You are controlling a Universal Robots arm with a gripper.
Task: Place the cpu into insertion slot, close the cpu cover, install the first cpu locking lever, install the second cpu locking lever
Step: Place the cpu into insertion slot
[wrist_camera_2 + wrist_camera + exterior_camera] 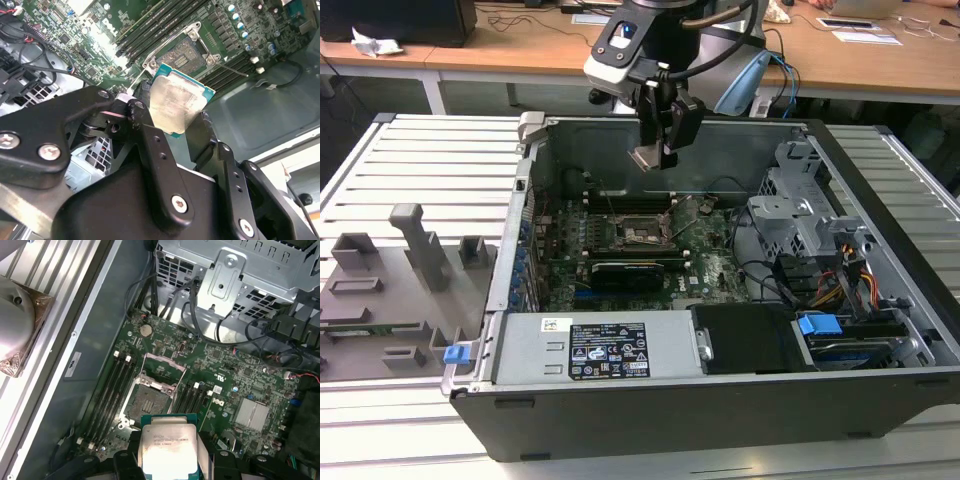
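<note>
The arm hangs over the open computer case in the upper middle of the exterior view. Its jaws are clenched on the cpu, which is held in the air well above the green board. In both wrist views the black fingers press on two opposite edges of the cpu, silvery top outward, with its teal rim showing around the metal. In the first wrist view the cpu sits between the finger pads, apart from the board beneath it.

The insertion slot lies near the middle of the board, bare, between banks of long narrow black slots. In the first wrist view the slot shows a dark pin field, and the cpu cover stands swung up from one edge of it, its square window open. The second wrist view shows the slot just beyond the chip's far corner.

The case rests on a slatted metal counter. A grey moulded fixture lies on the exterior view's left. A long black card sits just below the slot in that view.
</note>
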